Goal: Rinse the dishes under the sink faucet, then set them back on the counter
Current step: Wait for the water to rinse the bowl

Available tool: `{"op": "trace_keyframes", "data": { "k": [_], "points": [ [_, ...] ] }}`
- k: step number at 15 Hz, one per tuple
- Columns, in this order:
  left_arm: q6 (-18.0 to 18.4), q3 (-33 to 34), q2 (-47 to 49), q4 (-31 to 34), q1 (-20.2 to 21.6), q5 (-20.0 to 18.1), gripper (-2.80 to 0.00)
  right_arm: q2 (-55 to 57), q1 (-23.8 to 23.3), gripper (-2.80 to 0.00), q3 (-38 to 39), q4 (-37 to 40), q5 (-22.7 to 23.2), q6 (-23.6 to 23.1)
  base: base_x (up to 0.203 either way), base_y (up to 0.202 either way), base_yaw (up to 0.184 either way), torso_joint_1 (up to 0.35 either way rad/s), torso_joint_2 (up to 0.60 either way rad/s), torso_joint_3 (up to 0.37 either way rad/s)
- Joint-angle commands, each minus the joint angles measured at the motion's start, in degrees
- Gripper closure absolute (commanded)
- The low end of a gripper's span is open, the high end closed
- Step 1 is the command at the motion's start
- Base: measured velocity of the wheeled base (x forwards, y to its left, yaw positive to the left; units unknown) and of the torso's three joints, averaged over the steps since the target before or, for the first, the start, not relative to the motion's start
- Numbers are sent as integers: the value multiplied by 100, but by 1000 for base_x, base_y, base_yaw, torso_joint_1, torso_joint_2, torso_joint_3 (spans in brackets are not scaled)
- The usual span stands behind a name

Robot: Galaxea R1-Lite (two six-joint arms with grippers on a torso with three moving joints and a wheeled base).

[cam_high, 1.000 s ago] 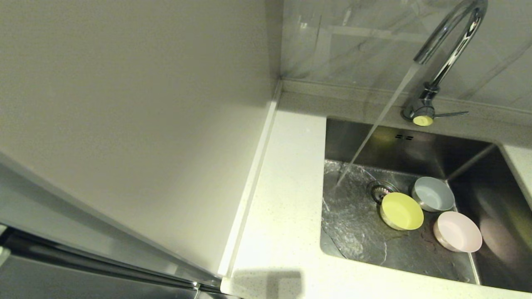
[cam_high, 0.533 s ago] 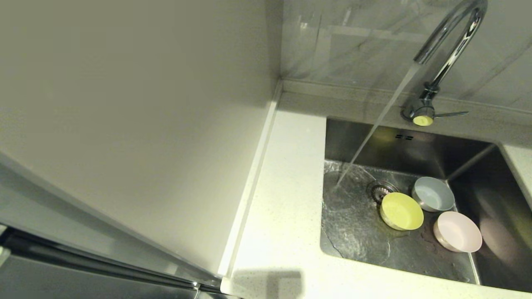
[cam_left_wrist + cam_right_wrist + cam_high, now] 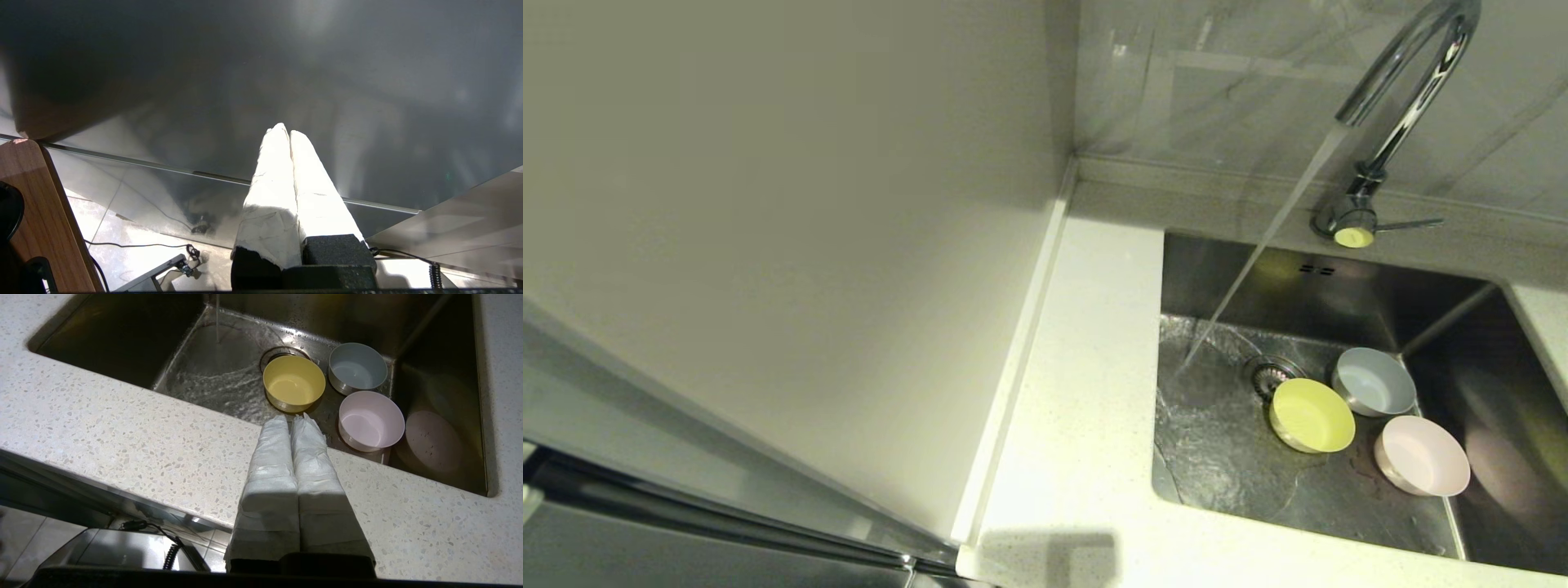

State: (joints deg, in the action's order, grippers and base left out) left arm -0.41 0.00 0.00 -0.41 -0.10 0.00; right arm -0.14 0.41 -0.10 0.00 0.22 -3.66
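Right gripper, parked above the near edge of the speckled white surface; its 2 white-wrapped fingers are pressed together and hold nothing. Just beyond the fingertips lies the stainless steel sink, containing all 3 bowls upright on its floor. The yellow-green bowl sits directly ahead of the fingertips, against the round strainer drain. The pale grey-blue bowl stands farther from the fingers, beside the yellow-green one and near the basin's back corner. The pale pink bowl is nearest the fingers on the same side as the grey-blue one, close to the front wall of the basin; whether the bowls touch one another cannot be told.

The chrome gooseneck faucet stands behind the sink with its thin side lever extended; a stream of water falls from the spout onto the sink floor on the far side of the drain from the bowls, and no bowl is under it.

Left gripper, parked away from the sink in front of a dark glossy panel; its 2 wrapped fingers are likewise closed together and empty.
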Motion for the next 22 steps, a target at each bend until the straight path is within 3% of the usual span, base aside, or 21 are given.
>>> {"op": "trace_keyframes", "data": {
  "k": [1,22],
  "points": [
    [-2,18,0,-2,1,0,0,14,2,0,1,0,4,-12,0,0,0,0,0,0],
    [-2,18,0,-2,1,0,0,14,2,0,1,0,7,-3,0,0,0,0,0,0]
  ]
}}
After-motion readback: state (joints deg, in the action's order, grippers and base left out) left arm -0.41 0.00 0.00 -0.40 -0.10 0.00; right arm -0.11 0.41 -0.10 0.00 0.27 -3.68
